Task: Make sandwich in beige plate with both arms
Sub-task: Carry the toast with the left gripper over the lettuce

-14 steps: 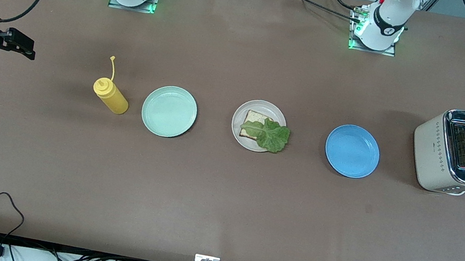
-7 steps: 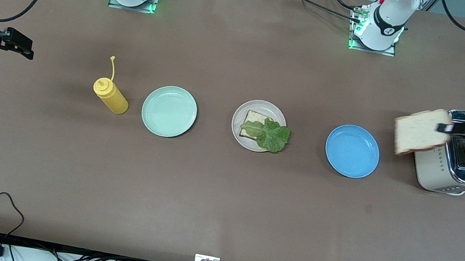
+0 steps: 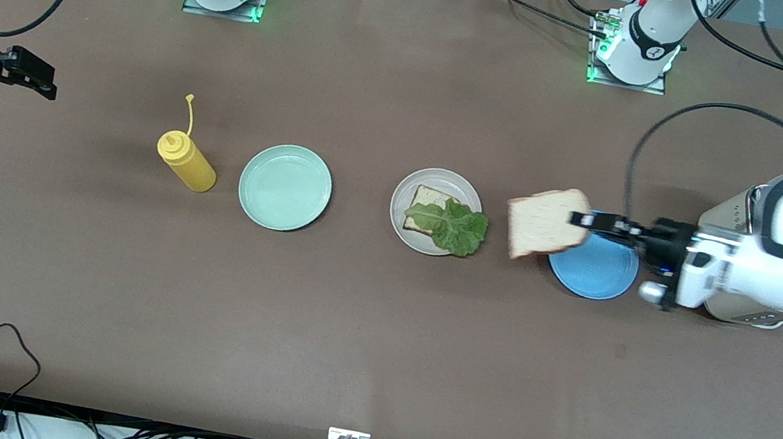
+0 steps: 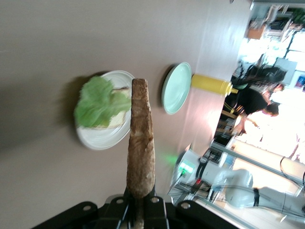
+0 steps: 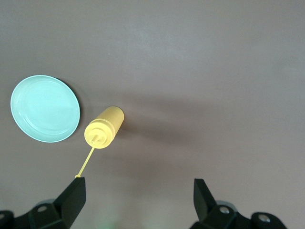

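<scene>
Front view: bread slice (image 3: 546, 223) over blue plate's (image 3: 598, 280) edge

Front view: high, facing the arm bases, whole table (image 3: 341, 337). Wrist views: left looks along the table, right straight down. All three show the mint-green plate (image 3: 285, 187) (image 4: 177, 88) (image 5: 45, 108).

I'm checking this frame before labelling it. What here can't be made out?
- Toaster: front view, mostly hidden by the left arm.
- Blue plate: front view, partly covered by the left gripper and its bread slice.
- Lower bread slice on the beige plate: largely under the lettuce.
- Right gripper: waits open; its arm is cut by the edge.
</scene>
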